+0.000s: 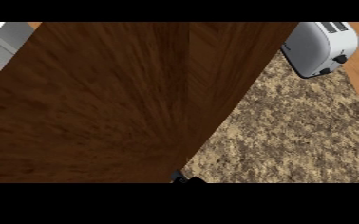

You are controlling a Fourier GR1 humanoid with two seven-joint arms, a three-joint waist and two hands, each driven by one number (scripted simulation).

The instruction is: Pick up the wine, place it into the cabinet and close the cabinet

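Observation:
A dark brown wooden cabinet door [119, 104] fills most of the head view, from the top edge down to the bottom left. It hides whatever lies behind it. No wine bottle shows anywhere. Only a small black part of a hand [184, 178] peeks out at the door's lower right corner, by the bottom edge. It looks like my right hand, and too little of it shows to tell its state. My left hand is not visible.
Speckled brown stone counter [294, 133] shows to the right of the door. A white toaster [319, 47] stands at the back right. A grey surface [10, 40] peeks out at the top left.

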